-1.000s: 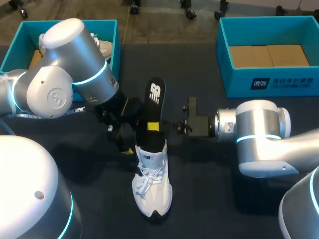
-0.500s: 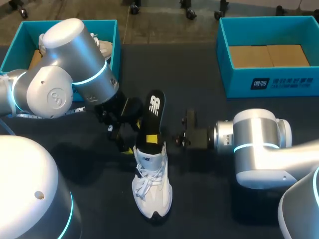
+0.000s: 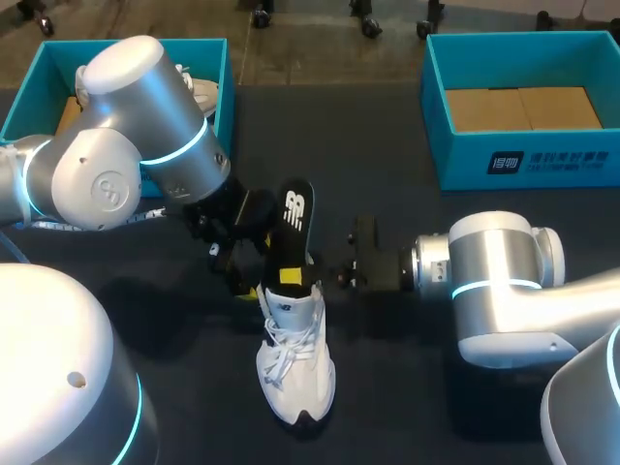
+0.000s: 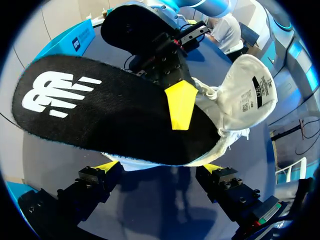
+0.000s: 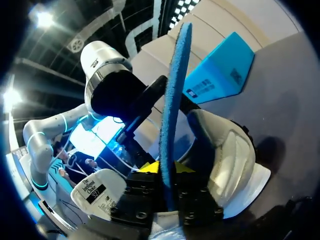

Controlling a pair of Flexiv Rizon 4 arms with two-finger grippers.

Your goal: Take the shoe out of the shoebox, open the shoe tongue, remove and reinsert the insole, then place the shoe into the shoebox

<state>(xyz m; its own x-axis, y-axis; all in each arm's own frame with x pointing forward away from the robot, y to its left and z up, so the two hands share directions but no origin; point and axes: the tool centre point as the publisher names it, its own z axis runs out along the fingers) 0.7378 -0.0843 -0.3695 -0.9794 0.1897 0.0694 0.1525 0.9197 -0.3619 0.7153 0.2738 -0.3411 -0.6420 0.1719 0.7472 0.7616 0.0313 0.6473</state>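
Insole (image 3: 294, 218), black with a white logo, is pinched by the right gripper (image 3: 294, 277). Its fingers are closed on both faces of the insole low down, just above the collar of the shoe (image 3: 295, 363). In the left wrist view one yellow fingertip (image 4: 181, 102) is seen pressed flat on the printed face, and the other is hidden behind the insole. In the right wrist view the same insole (image 5: 172, 110) is seen edge-on, as a thin blue strip rising from between the gripper's own fingers. There the shoe's open heel (image 5: 227, 155) lies just beside it, and the folded-out tongue (image 5: 97, 192) lies on the other side. The logo is shown only by the head and left wrist views, the blue side only by the right wrist view.

The left gripper (image 3: 240, 263) is placed just beside the shoe's heel, on the side away from the right arm. Nothing is gripped by it.

The shoe is set sole down on the dark table (image 3: 387, 407) between the two arms. Its long axis runs from the robot outward, toe toward the robot and heel away. The insole is held at a low slant, with its lower end at the shoe's opening and its logo end uppermost. A teal shoebox (image 3: 215, 46) with another shoe (image 3: 201, 94) in it is seen behind the left arm, and a second shoebox (image 3: 455, 155) at the far right.
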